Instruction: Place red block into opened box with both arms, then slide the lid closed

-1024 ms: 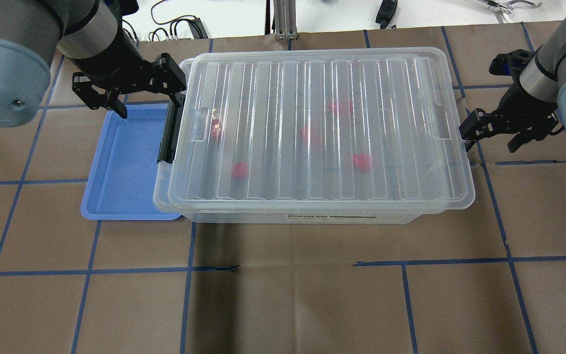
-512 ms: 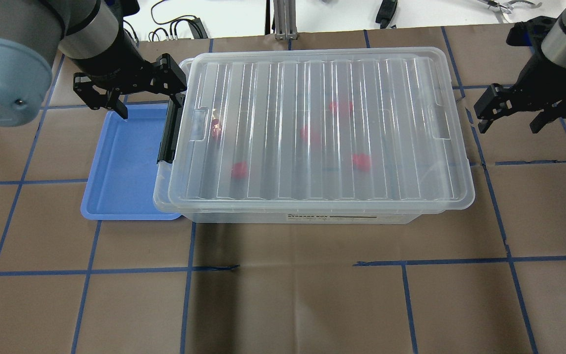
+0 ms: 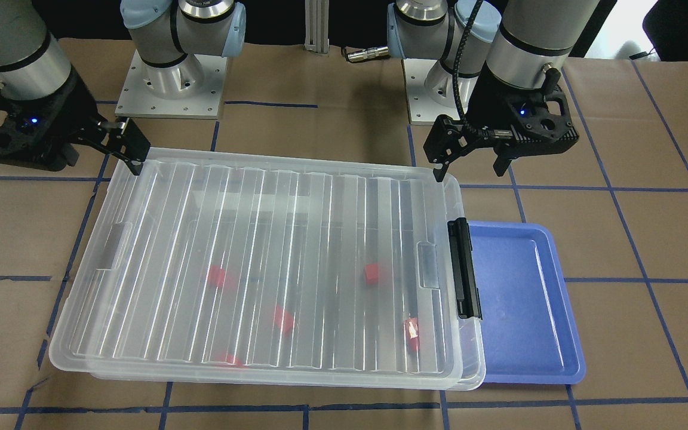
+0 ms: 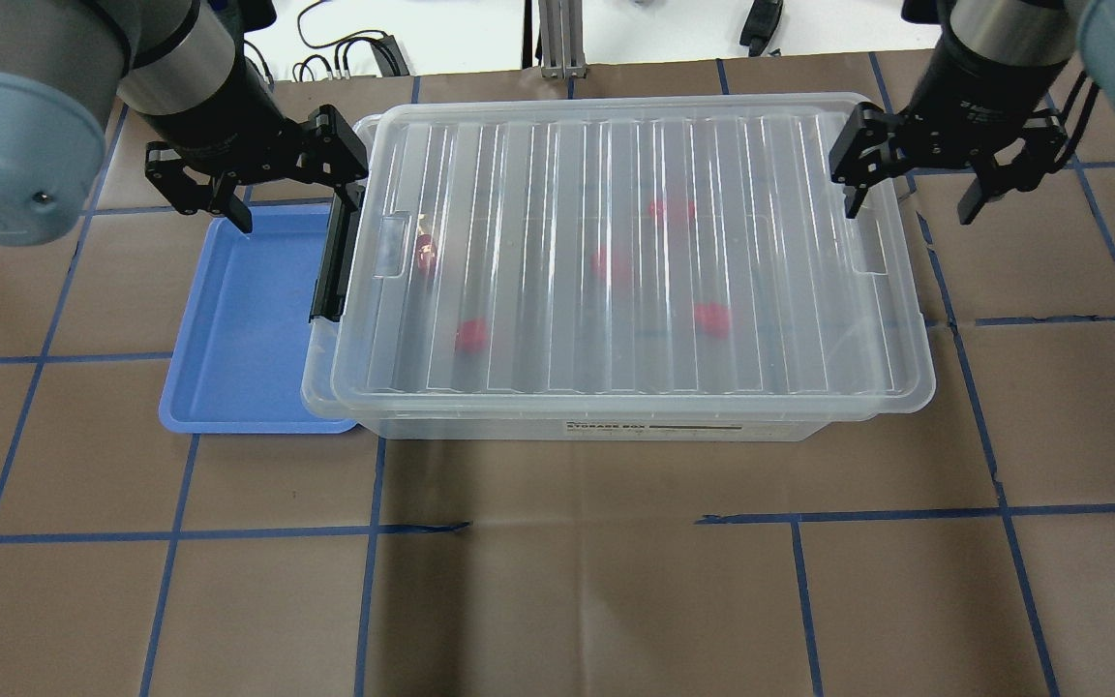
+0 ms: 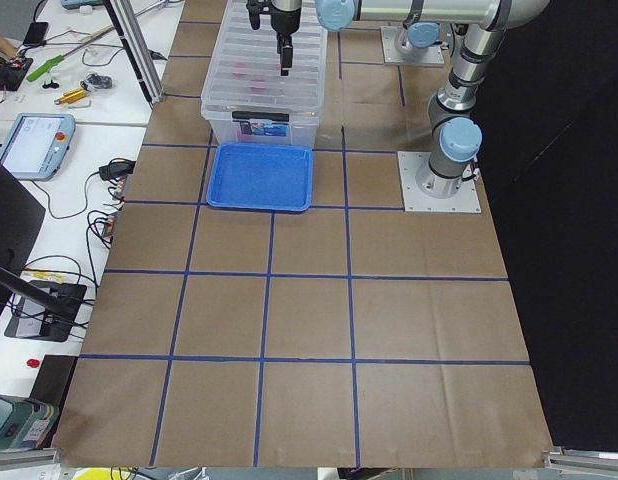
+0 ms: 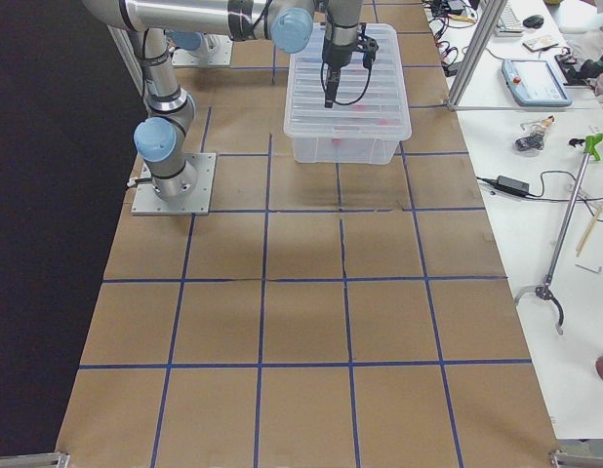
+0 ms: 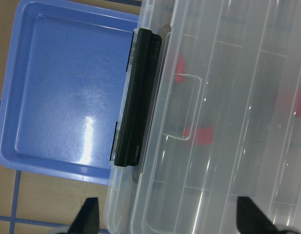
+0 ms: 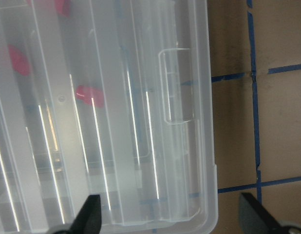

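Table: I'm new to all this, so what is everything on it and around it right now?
box: one, clear, mid-table
lid: one, clear and ribbed, lying over the box
blocks: five, red, inside the box under the lid
latch: one, black, on the box's short end by the tray
tray: one, blue, against the box on the robot's left, nothing in it
table: one, brown cover with blue tape grid
tablet: one, grey, on the white side bench
left claw: one, black, open, above the latch-end corner
right claw: one, black, open, above the lid's other end
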### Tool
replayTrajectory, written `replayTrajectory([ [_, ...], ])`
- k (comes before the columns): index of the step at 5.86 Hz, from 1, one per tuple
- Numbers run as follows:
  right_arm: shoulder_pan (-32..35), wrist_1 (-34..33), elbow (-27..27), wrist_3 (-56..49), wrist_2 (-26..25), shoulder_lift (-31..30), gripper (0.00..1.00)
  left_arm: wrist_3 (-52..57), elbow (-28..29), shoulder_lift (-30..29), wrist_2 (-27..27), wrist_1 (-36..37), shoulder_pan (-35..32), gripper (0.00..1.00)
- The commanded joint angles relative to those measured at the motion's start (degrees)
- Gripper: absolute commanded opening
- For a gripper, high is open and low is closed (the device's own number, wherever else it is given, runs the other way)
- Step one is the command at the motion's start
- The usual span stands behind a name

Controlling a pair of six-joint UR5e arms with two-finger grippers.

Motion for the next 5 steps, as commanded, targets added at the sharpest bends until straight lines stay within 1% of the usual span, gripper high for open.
replayTrajectory([
  [1,1.4,0.2,-1.3,1.5,0.1,0.4,1.00,0.6,-0.1,-0.1,0.0,0.1,0.0,0.98],
  [2,1.4,0.3,-1.5,1.5,0.1,0.1,1.00,0.9,0.0,-0.7,0.0,0.2,-0.1,0.98],
  [4,1.5,0.5,-1.4,1.5,0.1,0.1,1.00,0.9,-0.4,0.3,0.1,0.8,0.0,0.98],
  [5,1.5,0.5,-1.2,1.5,0.1,0.2,1.00,0.9,-0.4,-0.7,0.0,2.0,0.0,0.98],
])
